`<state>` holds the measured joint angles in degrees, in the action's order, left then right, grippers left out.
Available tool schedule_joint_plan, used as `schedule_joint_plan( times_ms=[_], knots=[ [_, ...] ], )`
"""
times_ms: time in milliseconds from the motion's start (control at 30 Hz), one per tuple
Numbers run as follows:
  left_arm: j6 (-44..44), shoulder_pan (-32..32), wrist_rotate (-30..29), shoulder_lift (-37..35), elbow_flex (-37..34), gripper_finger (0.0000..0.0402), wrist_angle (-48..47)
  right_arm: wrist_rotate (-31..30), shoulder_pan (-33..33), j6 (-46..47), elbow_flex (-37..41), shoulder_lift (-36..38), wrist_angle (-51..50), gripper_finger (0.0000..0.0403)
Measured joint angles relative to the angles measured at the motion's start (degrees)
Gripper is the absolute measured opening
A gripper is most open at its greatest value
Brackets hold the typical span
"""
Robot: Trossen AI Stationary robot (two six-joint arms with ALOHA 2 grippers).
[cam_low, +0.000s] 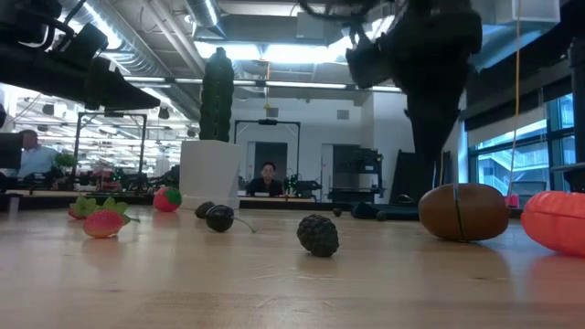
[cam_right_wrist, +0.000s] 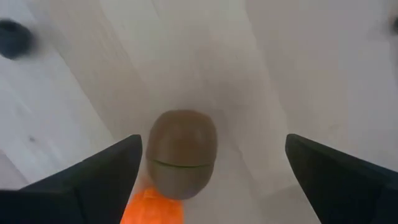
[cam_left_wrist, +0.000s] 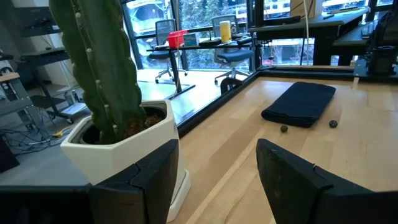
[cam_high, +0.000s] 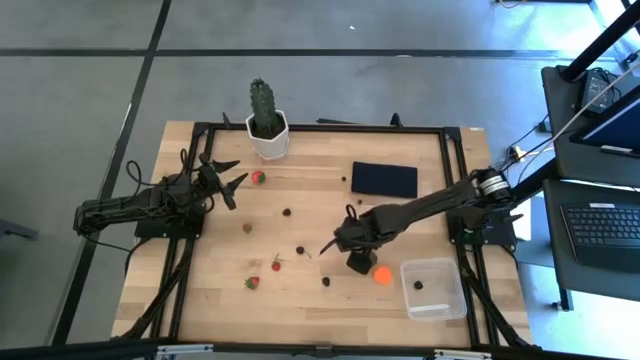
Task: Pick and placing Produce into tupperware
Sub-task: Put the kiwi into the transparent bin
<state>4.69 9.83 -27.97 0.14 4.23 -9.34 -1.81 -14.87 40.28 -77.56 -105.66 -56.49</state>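
Note:
My right gripper (cam_high: pixel 352 252) hangs open over the brown kiwi (cam_right_wrist: pixel 182 152), its fingers standing wide on either side of it without touching. The kiwi lies on the table against an orange ball (cam_high: pixel 382 274). The clear tupperware (cam_high: pixel 433 287) stands to the right of them with one dark berry (cam_high: pixel 418 284) inside. Strawberries (cam_high: pixel 258 177) (cam_high: pixel 252 283) and dark berries (cam_high: pixel 299 250) (cam_high: pixel 326 281) lie scattered over the table's middle. My left gripper (cam_high: pixel 228 182) waits open at the left, near the far strawberry.
A green cactus in a white pot (cam_high: pixel 267 130) stands at the far edge, close in front of my left gripper (cam_left_wrist: pixel 214 180). A flat black rectangle (cam_high: pixel 384 179) lies far right of centre, with two small berries (cam_left_wrist: pixel 284 129) beside it. People sit in the room beyond the table.

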Motion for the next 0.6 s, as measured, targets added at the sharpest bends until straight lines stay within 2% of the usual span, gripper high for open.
schedule_joint_plan(
  times_ms=[600],
  knots=[
    [0.0, 0.0, 0.0, 0.0, 0.0, 0.0208, 0.0, 3.4, -1.9, -1.8, 0.0, -9.0, 1.2, 0.0397]
  ],
)
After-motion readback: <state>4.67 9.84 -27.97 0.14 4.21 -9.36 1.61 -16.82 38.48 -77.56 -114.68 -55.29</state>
